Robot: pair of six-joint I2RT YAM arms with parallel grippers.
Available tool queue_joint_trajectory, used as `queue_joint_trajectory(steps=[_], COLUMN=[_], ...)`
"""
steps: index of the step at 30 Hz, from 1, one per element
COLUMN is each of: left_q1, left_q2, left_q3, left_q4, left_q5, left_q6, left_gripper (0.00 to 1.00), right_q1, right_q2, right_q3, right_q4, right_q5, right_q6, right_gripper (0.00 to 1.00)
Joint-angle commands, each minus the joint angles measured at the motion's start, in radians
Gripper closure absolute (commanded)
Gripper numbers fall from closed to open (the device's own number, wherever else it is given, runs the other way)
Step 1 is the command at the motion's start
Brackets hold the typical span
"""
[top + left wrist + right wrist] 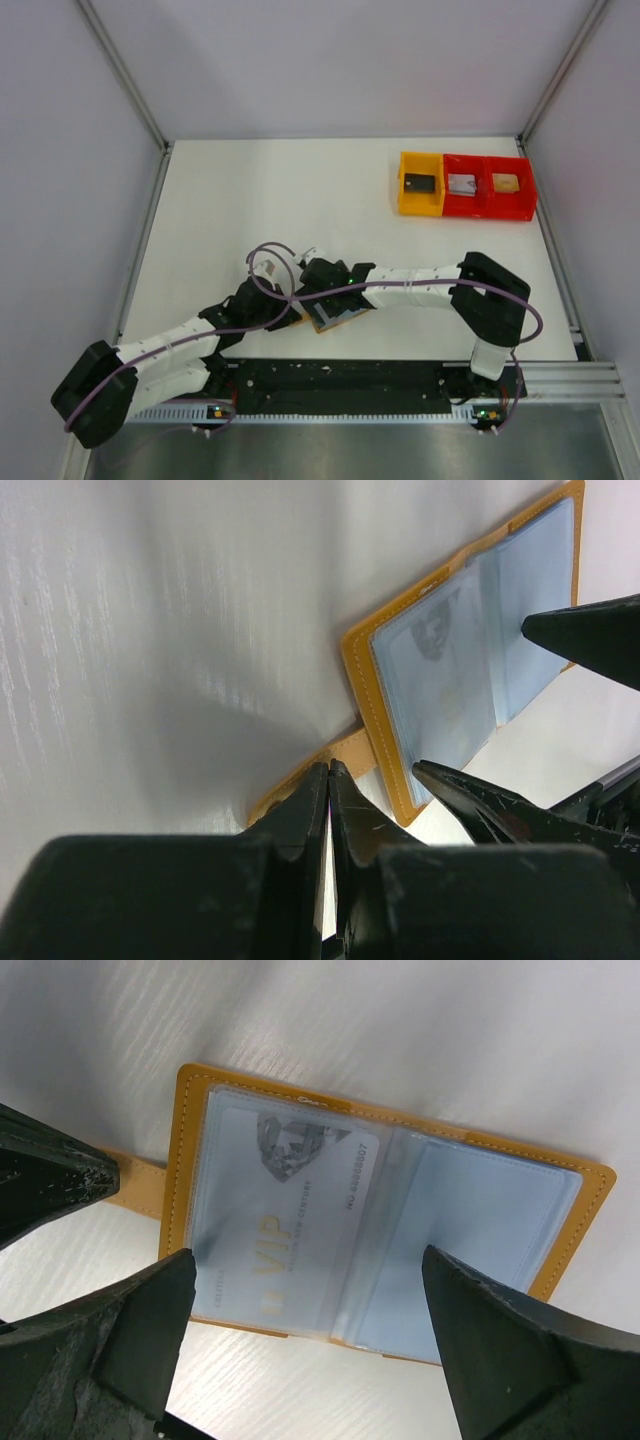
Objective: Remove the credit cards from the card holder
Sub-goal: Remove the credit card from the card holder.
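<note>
The tan card holder (186,1130) lies open and flat on the white table, also seen in the left wrist view (360,680) and from above (330,318). A pale grey-blue credit card (280,1210) marked VIP sits in its left clear pocket. The right pocket shows only a blue face. My right gripper (308,1258) hovers open just over the holder, its fingers straddling the fold with nothing between them. My left gripper (329,768) is shut, its tips on the holder's tan strap (352,752). Whether the strap is pinched or only pressed, I cannot tell.
A yellow tray (420,185) and a red tray (490,187) stand at the back right, each compartment holding a small rectangle. Both arms cross low near the table's front edge, with a purple cable (270,270) looping above the left one.
</note>
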Motion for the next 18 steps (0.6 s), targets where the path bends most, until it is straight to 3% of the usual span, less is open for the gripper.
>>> queue_joint_trajectory(steps=[1,18], left_q1=[-0.002,-0.002], left_q2=[0.000,-0.016], left_q3=[-0.032,-0.029], left_q4=[-0.052,-0.078], left_q5=[-0.013,-0.021], left_q6=[0.006,0.014], left_gripper=[0.92,0.92], right_q1=[0.019,0.034], right_q2=[0.024,-0.017], right_q3=[0.053,0.123], right_q4=[-0.017,-0.195], right_q5=[0.051,0.393], right_q6=[0.007,-0.018], right_gripper=[0.07,0.07])
